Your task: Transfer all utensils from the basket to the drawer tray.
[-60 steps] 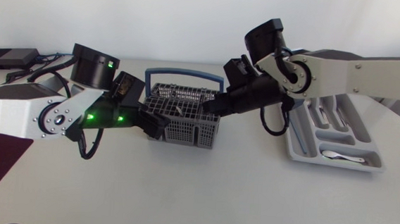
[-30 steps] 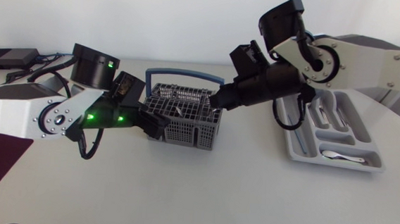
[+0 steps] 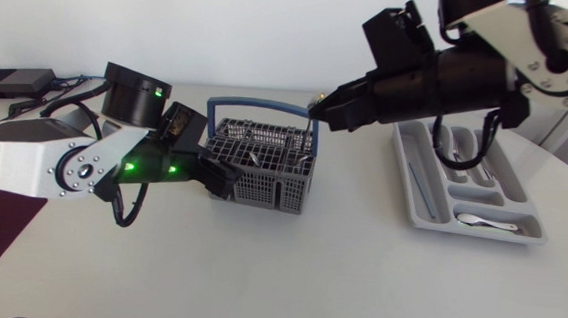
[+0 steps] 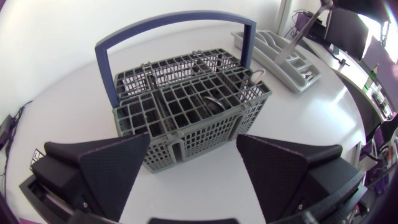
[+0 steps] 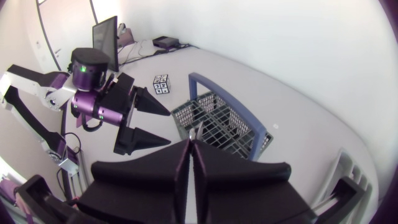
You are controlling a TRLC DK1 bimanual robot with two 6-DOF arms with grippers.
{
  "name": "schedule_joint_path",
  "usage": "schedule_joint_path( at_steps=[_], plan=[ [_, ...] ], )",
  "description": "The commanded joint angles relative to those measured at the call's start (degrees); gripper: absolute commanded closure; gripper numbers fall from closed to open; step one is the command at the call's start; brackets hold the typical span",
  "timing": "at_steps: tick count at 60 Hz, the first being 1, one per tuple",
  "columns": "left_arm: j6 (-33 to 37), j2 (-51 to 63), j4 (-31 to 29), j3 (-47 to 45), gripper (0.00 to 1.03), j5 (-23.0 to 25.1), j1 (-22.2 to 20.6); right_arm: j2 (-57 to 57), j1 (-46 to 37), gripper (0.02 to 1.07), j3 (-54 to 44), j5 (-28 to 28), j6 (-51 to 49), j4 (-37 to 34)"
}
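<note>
My left gripper point(image 4: 193, 146) sits low at the basket's point(image 3: 262, 183) side, fingers spread wide. My right gripper point(image 3: 320, 109) hangs above the basket's far corner, fingers pinched on what looks like a thin utensil point(image 4: 308, 26).

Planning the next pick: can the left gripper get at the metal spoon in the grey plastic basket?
Probably not yet: the open left gripper faces the side wall of the basket, below the spoon.

The right tool point(image 3: 318, 109) pinches a thin utensil point(image 4: 311, 25), too slim to tell whether it is a fork or a spoon, and its upper end is cut off by the left wrist view's edge. From above, the right arm point(image 3: 471, 72) covers the far end of the drawer tray point(image 3: 407, 193). Pieces inside the basket point(image 3: 262, 183) are lost behind its mesh.
</note>
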Motion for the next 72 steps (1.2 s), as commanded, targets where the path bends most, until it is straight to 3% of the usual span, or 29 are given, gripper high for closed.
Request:
schedule_joint_path(
  at_steps=[1,13,37,49,72],
  plan=[
    [0.72,1.01,0.49,-1.12,0.06,0.55,-0.59,-2.79,-1.56,1.00,-1.97,-0.29,0.04,-0.59],
    [0.45,1.36,-0.30,-0.15,0.06,0.55,-0.50,-7.88,-7.71,1.00,-6.45,1.65,-0.31,-4.37],
    [0.19,1.54,-1.88,1.43,0.06,0.29,-1.20,-9.47,-31.35,1.00,-14.98,4.29,-13.84,-11.66],
    [0.10,1.54,-3.55,2.66,0.06,0.29,-1.29,-8.24,-39.08,1.00,-20.16,12.63,-20.70,-6.12],
    [-0.51,1.54,-5.39,3.98,0.06,0.29,-1.29,1.78,-48.75,0.99,-22.80,21.34,-27.82,7.32]
  ],
)
